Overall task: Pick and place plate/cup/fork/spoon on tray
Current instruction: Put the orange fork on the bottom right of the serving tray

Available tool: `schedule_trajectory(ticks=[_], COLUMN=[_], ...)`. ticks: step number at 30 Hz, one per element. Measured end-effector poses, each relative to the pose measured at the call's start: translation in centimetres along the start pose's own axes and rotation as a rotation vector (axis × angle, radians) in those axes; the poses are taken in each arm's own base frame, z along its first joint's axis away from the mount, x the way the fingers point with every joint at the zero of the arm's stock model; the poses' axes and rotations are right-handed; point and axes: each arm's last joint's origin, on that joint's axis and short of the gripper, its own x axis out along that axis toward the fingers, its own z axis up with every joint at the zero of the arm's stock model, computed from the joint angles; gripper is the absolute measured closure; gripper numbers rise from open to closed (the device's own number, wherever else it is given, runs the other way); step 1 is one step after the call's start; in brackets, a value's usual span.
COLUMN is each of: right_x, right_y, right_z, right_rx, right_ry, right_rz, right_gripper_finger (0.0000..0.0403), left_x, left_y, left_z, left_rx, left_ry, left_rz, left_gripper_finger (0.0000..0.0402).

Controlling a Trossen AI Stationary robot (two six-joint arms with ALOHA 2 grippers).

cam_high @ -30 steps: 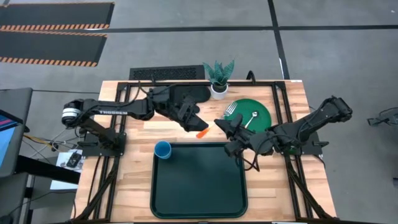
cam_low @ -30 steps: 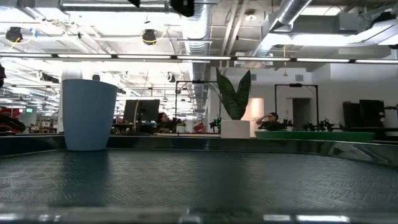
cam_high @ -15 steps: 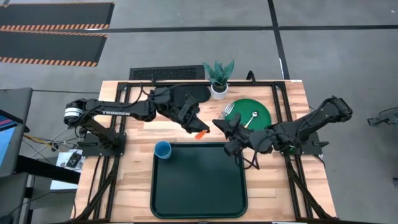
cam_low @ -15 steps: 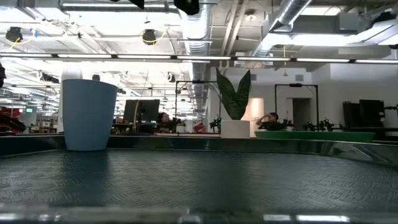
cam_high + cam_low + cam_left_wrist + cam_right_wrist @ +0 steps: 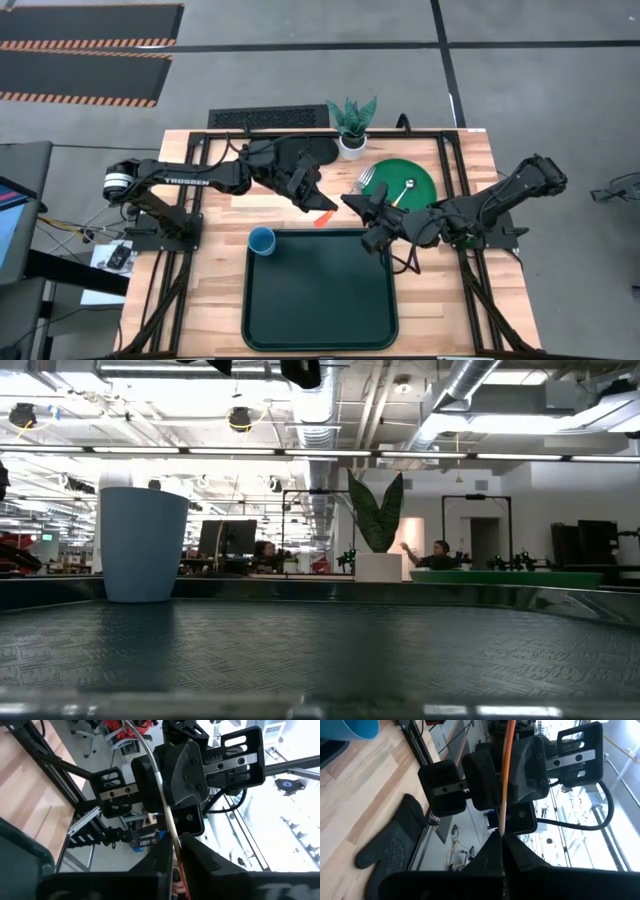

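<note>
A pale wooden counter [image 5: 215,290] stands on a grey floor. The tray [image 5: 320,300] lies at its near middle, with the cup [image 5: 262,240] upright in the tray's far left corner. Beyond the tray's far right corner the plate [image 5: 422,176] sits on the counter, carrying the spoon [image 5: 405,188]. Above the tray's far edge the left gripper [image 5: 318,203] and right gripper [image 5: 352,203] face each other closely. Each is closed tight on the thin orange-handled fork [image 5: 325,217] between them.
</note>
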Motion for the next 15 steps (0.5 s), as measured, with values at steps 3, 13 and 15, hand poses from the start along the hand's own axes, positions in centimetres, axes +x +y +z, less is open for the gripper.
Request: schedule_trajectory(ticks=[3,13,15], right_x=[0.0,0.12,0.12], right_y=[0.0,0.02,-0.04], right_z=[0.0,-0.11,-0.14], right_rx=[-0.005,0.126,0.189], right_ry=[0.0,0.004,0.017], right_rz=[0.0,0.001,-0.008], right_gripper_finger=[0.0397,0.0374,0.035], left_x=[0.0,0.0,0.0], left_y=[0.03,0.17,0.24], left_z=[0.0,0.01,0.04], left_rx=[0.0,0.027,0.038], left_ry=[0.0,-0.016,-0.026], left_rz=[0.002,0.017,0.024], left_gripper_finger=[0.0397,0.0399,0.04])
